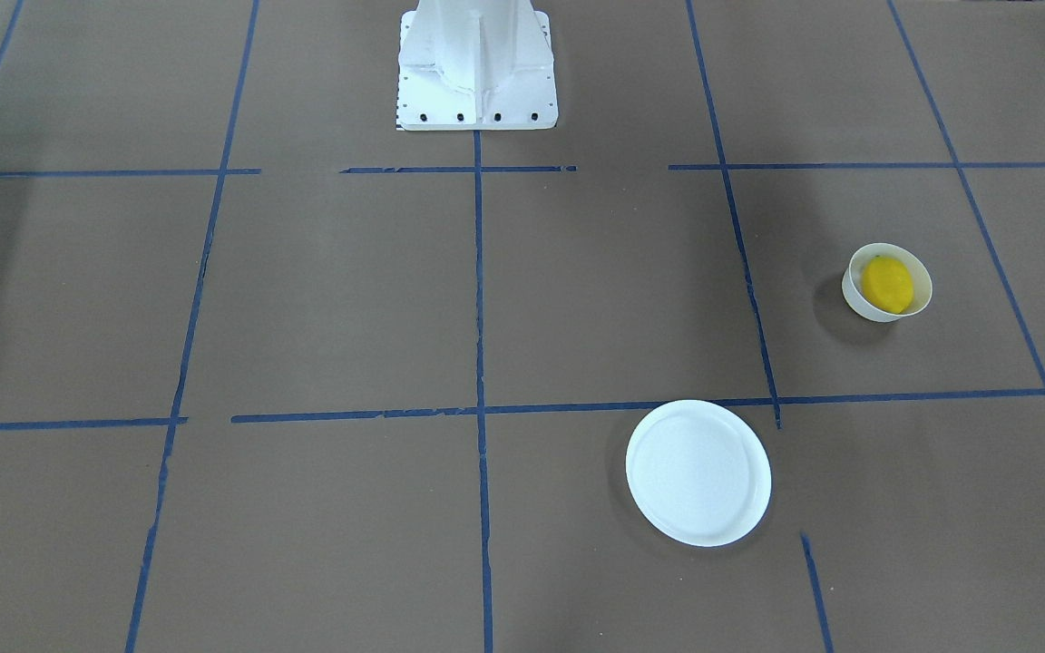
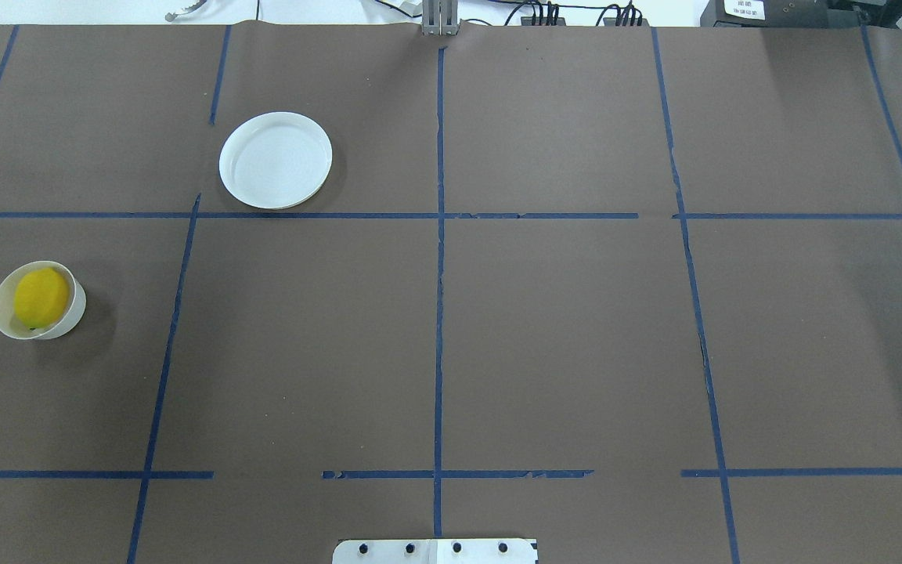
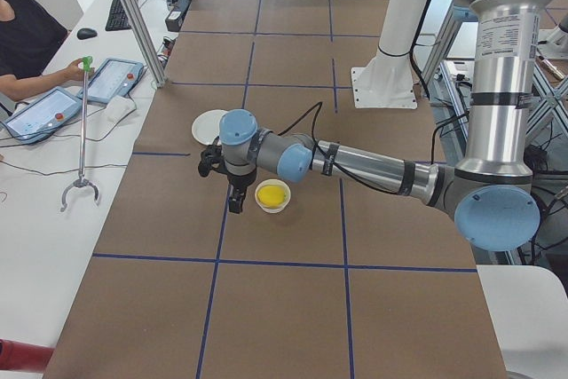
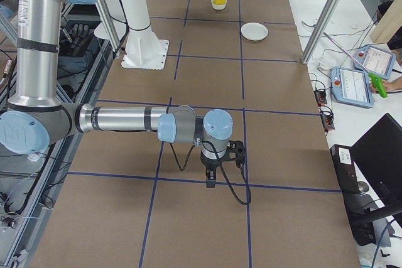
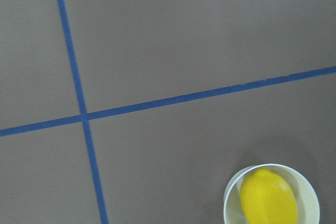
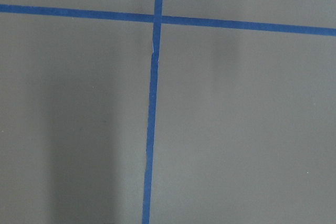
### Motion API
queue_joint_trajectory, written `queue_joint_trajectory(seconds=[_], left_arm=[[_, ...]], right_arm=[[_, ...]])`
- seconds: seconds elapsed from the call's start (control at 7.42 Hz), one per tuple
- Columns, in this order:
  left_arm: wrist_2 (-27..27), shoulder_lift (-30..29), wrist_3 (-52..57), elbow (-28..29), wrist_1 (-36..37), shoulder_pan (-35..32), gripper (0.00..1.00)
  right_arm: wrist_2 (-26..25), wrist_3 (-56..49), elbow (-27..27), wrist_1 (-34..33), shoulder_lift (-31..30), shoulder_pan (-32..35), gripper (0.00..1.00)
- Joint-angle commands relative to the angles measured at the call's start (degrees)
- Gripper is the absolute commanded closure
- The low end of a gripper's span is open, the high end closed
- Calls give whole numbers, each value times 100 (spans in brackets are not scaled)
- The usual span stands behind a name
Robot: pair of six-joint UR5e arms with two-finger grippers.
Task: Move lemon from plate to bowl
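The left tool (image 3: 234, 204) hangs just beside the bowl (image 2: 69, 324) — it is empty, but whether it is open cannot be told, and the same goes for the right tool (image 4: 211, 182), well apart. The lemon (image 2: 41, 298) lies inside the bowl; the plate (image 2: 275, 160) sits apart on the tabletop (image 2: 561, 329).

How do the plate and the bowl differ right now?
The plate is wide and flat with a low rim; the bowl is smaller and deep. The plate is empty; the bowl holds the lemon. Both are round and white.
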Motion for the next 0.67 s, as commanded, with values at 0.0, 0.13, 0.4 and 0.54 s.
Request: queue_joint_trajectory(seconds=[0.0, 0.13, 0.4, 0.54], left_arm=[[-22, 48, 338, 356, 127, -442, 0], [-13, 196, 338, 408, 127, -468, 0], [-22, 443, 338, 409, 136, -460, 0], [-22, 540, 338, 400, 136, -469, 0]], right_arm=[[0, 0, -3, 0, 0, 0, 0], [0, 0, -3, 0, 0, 0, 0], [0, 0, -3, 0, 0, 0, 0], [0, 0, -3, 0, 0, 0, 0]])
